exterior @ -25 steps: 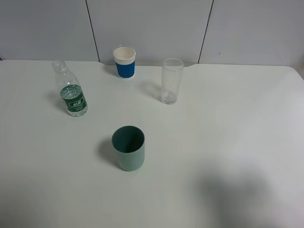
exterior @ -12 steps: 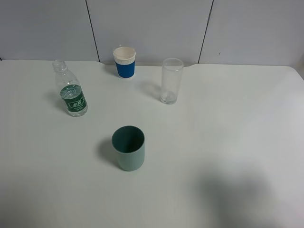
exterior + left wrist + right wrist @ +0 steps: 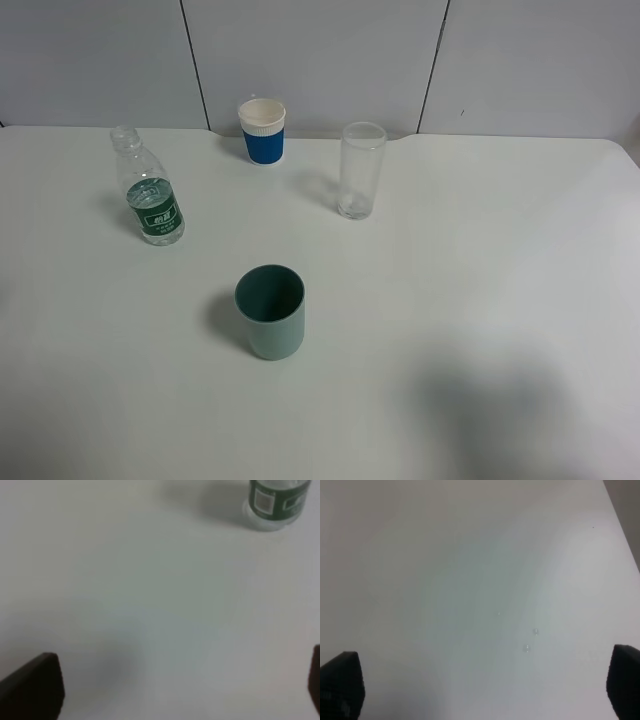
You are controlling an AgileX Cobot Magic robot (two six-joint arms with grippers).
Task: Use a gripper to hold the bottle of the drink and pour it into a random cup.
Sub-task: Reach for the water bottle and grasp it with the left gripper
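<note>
The bottle [image 3: 150, 200] stands upright and uncapped on the left side of the white bench [image 3: 480, 280], with nothing touching it. A green cup [image 3: 270, 312] stands in the middle, and a blue-and-white cup [image 3: 263, 131] and a tall glass [image 3: 361, 170] stand near the back. The left gripper [image 3: 172, 690] has its jaws wide apart and empty, well apart from the bottle. The jaws of the right gripper [image 3: 482, 682] are also wide apart and hold nothing.

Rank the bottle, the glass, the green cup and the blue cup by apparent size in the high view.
1. Green cup and bottle: roughly alike. The cup is wider but nearer the camera, the bottle taller.
2. Glass.
3. Blue cup.
</note>
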